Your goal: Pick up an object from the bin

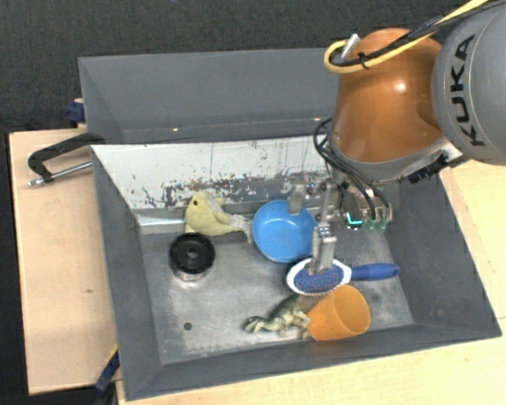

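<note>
Where tool (322, 257) hangs over blue brush (318, 279), its state cannot be told; blue bowl (281, 232) just up-left of brush, orange cup (341, 313) just below, lizard (278, 320) lower-left.

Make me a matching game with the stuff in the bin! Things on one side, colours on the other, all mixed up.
Things:
1. cup near the front wall
2. round cap on the left
3. soft toy near the back wall
4. bowl in the middle

Colours:
A. black
B. orange
C. blue
D. pale yellow

Pairs: 1-B, 2-A, 3-D, 4-C
</note>
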